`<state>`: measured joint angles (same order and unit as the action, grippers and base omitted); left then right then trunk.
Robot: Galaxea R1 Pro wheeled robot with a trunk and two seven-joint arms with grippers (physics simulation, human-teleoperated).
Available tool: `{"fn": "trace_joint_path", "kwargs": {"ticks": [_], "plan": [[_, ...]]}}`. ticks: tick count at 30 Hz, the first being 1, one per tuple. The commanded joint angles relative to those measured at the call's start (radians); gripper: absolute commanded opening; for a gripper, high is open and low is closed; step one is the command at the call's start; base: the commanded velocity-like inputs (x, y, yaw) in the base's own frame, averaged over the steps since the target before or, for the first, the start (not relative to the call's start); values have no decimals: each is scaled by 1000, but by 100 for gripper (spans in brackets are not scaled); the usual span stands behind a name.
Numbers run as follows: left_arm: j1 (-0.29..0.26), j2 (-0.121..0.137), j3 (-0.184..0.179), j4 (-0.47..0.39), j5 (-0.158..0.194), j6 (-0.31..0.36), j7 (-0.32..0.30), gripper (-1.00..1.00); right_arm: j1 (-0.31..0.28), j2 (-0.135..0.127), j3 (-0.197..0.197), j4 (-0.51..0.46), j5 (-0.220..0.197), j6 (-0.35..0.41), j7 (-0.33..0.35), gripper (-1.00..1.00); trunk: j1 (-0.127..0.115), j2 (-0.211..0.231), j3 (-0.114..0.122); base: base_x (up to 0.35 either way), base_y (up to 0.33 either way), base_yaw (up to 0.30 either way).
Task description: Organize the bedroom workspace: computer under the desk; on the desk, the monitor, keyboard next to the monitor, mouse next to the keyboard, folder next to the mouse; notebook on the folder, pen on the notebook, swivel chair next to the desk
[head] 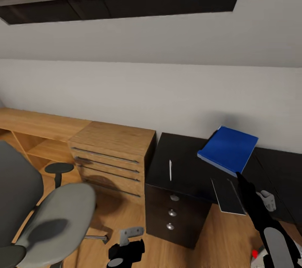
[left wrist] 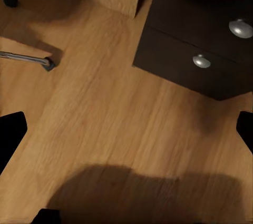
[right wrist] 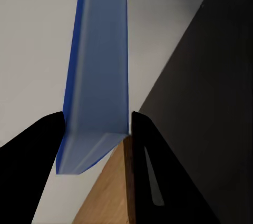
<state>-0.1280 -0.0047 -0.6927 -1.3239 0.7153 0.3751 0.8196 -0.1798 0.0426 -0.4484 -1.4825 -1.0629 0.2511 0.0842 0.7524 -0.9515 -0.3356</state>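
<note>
Folder [head: 228, 149] first: from the head camera the blue cover hangs tilted above the dark desk [head: 184, 163], pinched at its near corner by the right gripper [head: 240, 176], with a white pen [head: 170, 170] lying on the desktop well to its left and a thin dark slab, perhaps the notebook [head: 228, 195], overhanging the desk's front edge just below the arm. The grey swivel chair [head: 50, 213] stands off to the left, and the left gripper [head: 126, 245] hangs low over the floor. Its wrist camera looks at wood floor [left wrist: 105, 113] and the desk's drawer knobs, fingers spread, grasping nothing. At the right wrist, both fingers [right wrist: 37, 150] are closed on the folder's [right wrist: 97, 76] edge. I'd level it, lower it flat onto bare desktop clear of the pen, then let go.
</note>
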Motion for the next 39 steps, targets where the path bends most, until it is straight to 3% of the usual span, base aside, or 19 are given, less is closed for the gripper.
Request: {"fn": "trace_joint_path", "kwargs": {"ticks": [1, 3, 10, 11, 12, 13, 18, 22, 28, 39], "plan": [[-1, 1, 0, 3, 4, 3, 7, 100, -1, 2, -3, 3, -8, 8, 3, -100, 0, -1, -1, 0, 0, -279], [-1, 3, 4, 19, 5, 2, 9, 100, -1, 3, -2, 7, -8, 8, 3, -100, 0, -1, -1, 0, 0, -279], [-1, 6, 7, 312, 0, -41, 6, 100, -1, 5, 0, 11, -9, 9, 3, -100, 0, -1, -1, 0, 0, -279], [-1, 3, 5, 451, -1, -143, -19, 100, -1, 4, 0, 11, -9, 9, 3, -100, 0, -1, -1, 0, 0, -279], [-1, 3, 5, 502, -1, -190, -44, 100, -1, 4, 0, 11, -8, 9, 3, -100, 0, -1, -1, 0, 0, -279], [-1, 3, 5, 525, -1, -211, -60, 100, -1, 4, 0, 11, -8, 10, 3, -100, 0, -1, -1, 0, 0, -279], [-1, 9, 6, 720, 2, -360, -273, 100, -1, 3, 3, 13, -8, 10, 3, -100, 0, -1, -1, 0, 0, -279], [-1, 6, 9, 833, 3, -506, -331, 100, -1, 2, 2, 14, -9, 11, 3, -100, 0, -1, -1, 0, 0, -278], [-1, 3, 10, 872, 0, -606, -345, 100, -1, 0, 4, 47, -9, 11, 3, -100, 0, -1, -1, 0, 0, -278], [-1, 14, 13, 875, 3, -640, -345, 100, -6, -6, 7, 145, -9, 15, 3, -100, 0, -1, -1, 0, 0, -278]]}}
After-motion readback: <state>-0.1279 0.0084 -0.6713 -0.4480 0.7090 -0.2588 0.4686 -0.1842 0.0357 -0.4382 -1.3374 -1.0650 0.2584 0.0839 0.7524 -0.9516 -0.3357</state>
